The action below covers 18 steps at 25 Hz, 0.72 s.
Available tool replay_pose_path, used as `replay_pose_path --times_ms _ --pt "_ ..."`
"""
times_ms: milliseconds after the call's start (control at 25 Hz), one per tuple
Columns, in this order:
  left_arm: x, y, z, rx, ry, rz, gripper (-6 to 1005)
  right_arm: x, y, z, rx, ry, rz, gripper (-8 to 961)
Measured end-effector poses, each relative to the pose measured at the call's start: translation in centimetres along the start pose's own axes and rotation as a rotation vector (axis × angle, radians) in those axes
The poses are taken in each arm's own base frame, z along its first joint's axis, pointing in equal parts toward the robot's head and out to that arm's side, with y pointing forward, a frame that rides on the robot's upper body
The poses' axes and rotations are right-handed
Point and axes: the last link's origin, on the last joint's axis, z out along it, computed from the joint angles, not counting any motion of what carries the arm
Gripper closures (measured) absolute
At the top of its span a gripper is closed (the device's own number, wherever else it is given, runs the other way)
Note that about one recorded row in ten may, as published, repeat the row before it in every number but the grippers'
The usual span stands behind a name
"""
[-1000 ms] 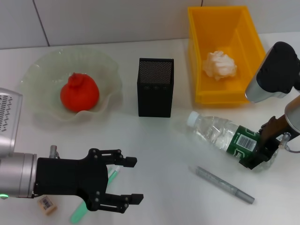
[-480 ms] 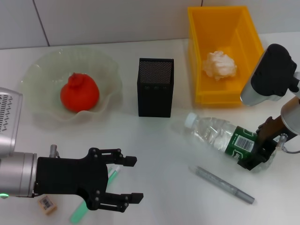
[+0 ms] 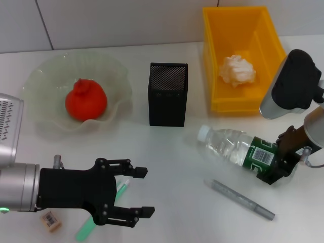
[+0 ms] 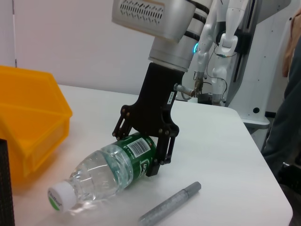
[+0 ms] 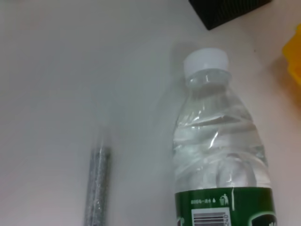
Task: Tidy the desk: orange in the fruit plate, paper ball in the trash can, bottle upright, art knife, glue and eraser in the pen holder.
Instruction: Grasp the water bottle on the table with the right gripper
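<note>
- The white desk (image 3: 167, 167) is seen from the head view, and all the items are spread across it.
- The trash can (image 3: 263, 30), a bright yellow-orange bin, is placed at the far right, and the crumpled paper ball (image 3: 236, 70) is seen lying inside it.
- The fruit plate (image 3: 45, 81), pale green with a ruffled rim, is set at the far left, and the orange (image 3: 85, 100) is held in its middle.
- The left gripper (image 3: 135, 194) is held low over the near left of the desk with its black fingers spread and nothing between them.
- The bottle (image 3: 238, 148) is found lying on its side at the right, its white cap pointed toward the pen holder (image 3: 167, 94).
- The right gripper (image 3: 279, 161) is clamped around the green-labelled end of the bottle; in the left wrist view the fingers (image 4: 160, 150) are seen on both sides of the label.
- The pen holder, a black mesh cup, is stood upright between the plate and the bin.
- A grey pen-like stick (image 3: 242, 199) is laid flat just in front of the bottle.
- A green stick (image 3: 87, 228) is partly hidden beneath the left gripper.
- The eraser (image 3: 51, 219), tan with a barcode label, is seen at the near left edge, beside the left arm.
</note>
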Motion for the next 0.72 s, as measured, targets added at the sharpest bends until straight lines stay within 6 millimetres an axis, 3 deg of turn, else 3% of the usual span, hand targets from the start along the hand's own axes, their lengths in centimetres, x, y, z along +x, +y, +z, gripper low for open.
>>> replay_pose_path --times_ms 720 --pt "0.4 -0.4 0.1 0.005 0.0 0.011 200 -0.6 2.5 -1.5 0.045 -0.072 -0.086 185"
